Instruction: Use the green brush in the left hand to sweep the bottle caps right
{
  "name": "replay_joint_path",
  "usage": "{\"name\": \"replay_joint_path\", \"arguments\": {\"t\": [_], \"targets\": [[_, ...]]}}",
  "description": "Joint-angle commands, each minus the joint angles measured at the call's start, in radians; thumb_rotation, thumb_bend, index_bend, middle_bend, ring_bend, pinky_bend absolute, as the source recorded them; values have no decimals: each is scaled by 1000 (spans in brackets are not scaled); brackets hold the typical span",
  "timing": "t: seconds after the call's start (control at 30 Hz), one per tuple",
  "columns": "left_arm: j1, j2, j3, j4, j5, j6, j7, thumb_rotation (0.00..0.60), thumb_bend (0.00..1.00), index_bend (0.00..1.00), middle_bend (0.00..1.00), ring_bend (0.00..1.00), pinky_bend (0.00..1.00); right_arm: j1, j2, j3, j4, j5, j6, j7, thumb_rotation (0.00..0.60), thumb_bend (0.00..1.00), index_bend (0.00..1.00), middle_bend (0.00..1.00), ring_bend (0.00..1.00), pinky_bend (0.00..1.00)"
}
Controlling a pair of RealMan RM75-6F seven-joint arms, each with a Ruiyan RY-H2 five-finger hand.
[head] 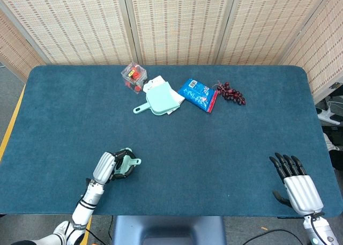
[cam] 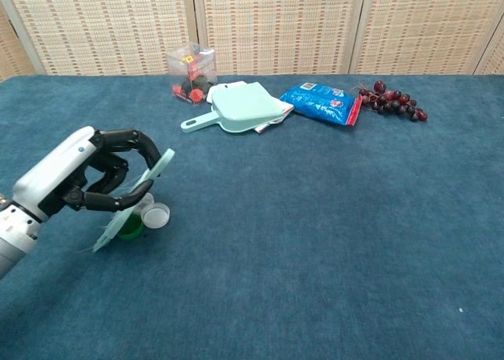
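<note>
The pale green brush (cam: 134, 198) tilts over the bottle caps (cam: 146, 217), gripped in the left hand (cam: 87, 179). Two caps are white, one dark green; the green one and one white one are partly hidden behind the brush.
</note>
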Motion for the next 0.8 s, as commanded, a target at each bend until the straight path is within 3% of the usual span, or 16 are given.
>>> {"name": "replay_joint_path", "arguments": {"t": [0.03,0.53,0.67,0.8], "targets": [[-21,-22,0,-9,7,-15,12,600,819,761,920,840,939,0,4,-2,0,-4,0,8,600,189,0,0,0,0],[-114,-86,-4,-80,64,-8,105,600,821,761,920,839,939,-1,31,0,3,-17,19,72,600,189,0,0,0,0],[-120,-40,-15,-113,82,39,150,600,821,761,920,840,939,-3,34,-1,6,-17,21,78,600,189,0,0,0,0],[-107,67,-27,-184,103,112,244,600,821,761,921,850,940,-4,35,-1,4,-17,22,74,600,189,0,0,0,0]]}}
